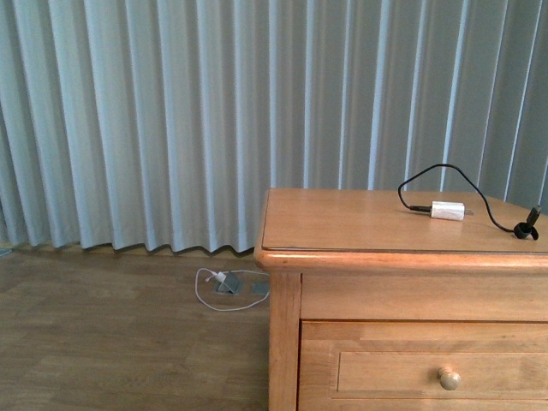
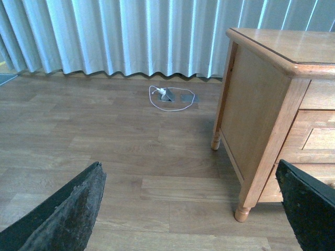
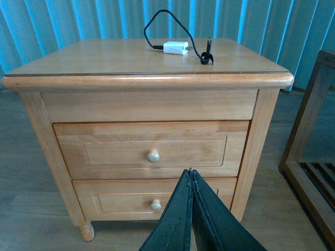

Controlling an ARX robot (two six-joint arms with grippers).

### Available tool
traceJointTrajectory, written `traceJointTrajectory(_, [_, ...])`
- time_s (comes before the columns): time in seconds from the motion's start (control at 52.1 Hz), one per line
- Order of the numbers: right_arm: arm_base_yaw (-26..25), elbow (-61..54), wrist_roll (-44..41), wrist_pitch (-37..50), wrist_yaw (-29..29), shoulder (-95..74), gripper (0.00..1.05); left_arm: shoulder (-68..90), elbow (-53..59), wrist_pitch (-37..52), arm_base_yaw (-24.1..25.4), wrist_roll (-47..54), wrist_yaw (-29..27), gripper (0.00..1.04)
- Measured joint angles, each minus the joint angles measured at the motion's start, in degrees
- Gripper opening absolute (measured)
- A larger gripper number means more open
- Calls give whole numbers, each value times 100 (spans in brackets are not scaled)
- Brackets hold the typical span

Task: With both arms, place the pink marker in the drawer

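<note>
The upper drawer (image 3: 155, 150) is closed, with its round knob (image 3: 153, 156) in the middle; it also shows in the front view (image 1: 424, 372) with its knob (image 1: 449, 378). The pink marker is out of view in every frame. My right gripper (image 3: 191, 175) is shut and empty, held in front of the cabinet below the upper knob. My left gripper (image 2: 193, 209) is open and empty, low over the floor left of the cabinet's side. Neither arm shows in the front view.
A white charger block (image 1: 448, 211) with a black cable (image 1: 479, 193) lies on the cabinet top (image 1: 342, 223). The lower drawer (image 3: 157, 201) is closed. A white cord (image 1: 224, 287) lies on the floor by the curtain. A wooden rack (image 3: 311, 157) stands right of the cabinet.
</note>
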State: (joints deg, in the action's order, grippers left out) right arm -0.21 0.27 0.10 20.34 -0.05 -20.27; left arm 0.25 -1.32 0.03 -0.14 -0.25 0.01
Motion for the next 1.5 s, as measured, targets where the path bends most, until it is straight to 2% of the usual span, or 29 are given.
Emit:
traceJointTrajectory(0.575, [4,0,0,-1040,0,1051,1,0,0,0,0,0,0,99])
traceJointTrajectory(0.69, [4,4,-4,-1976,0,1821,1,0,0,0,0,0,-4,99])
traceJointTrajectory(1.055, [4,4,-11,-2031,-2,2004,2,0,0,0,0,0,-2,99])
traceJointTrajectory(1.093, [4,4,-9,-2031,0,2004,11,0,0,0,0,0,-2,99])
traceJointTrajectory(1.496, [4,4,-9,-2031,0,2002,86,0,0,0,0,0,-2,99])
